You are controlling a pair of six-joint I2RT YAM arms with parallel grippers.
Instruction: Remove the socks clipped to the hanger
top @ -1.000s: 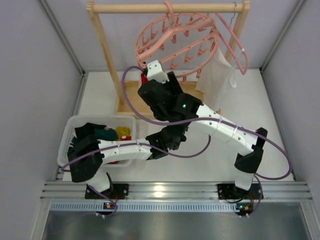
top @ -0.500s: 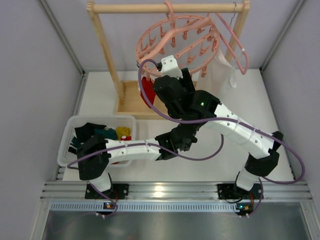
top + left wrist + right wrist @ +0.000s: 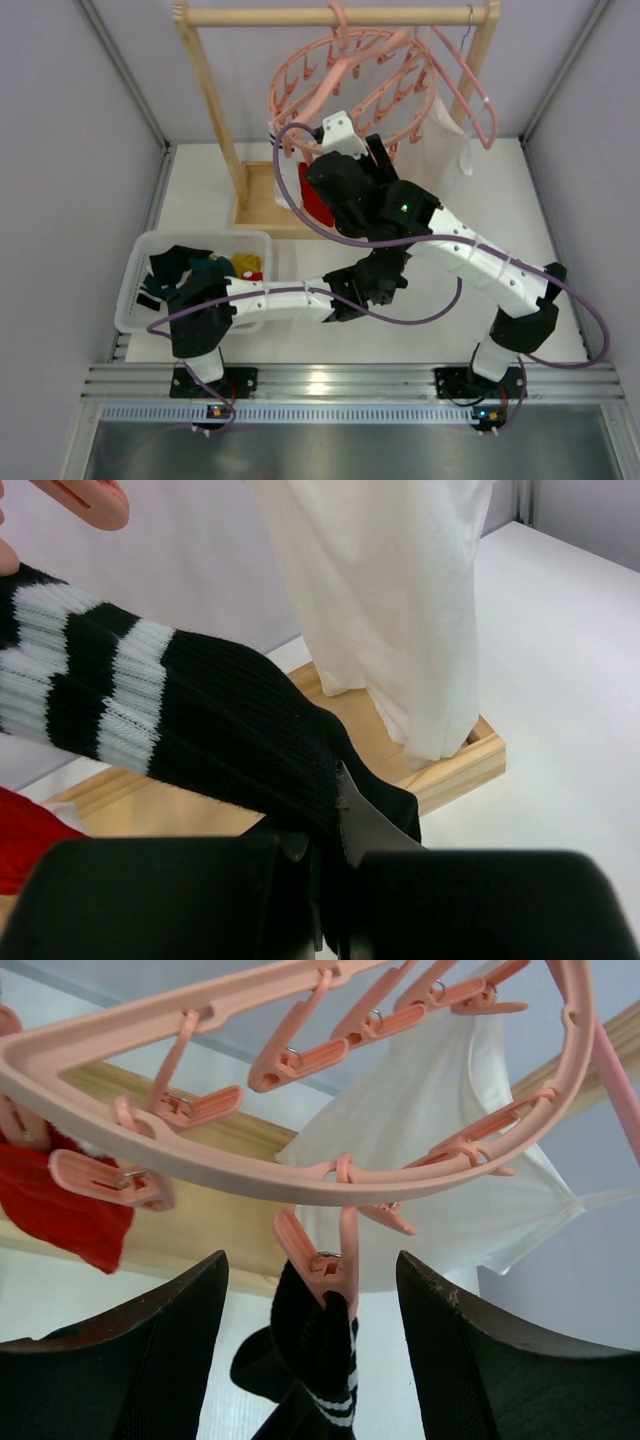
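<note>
I have my left gripper clamped on the black striped sock; right gripper open astride its pink clip

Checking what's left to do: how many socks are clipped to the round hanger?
2. A black sock with white stripes hangs from a clip, its other end pinched in the left claw; a red sock hangs farther left. Others may be hidden.
</note>
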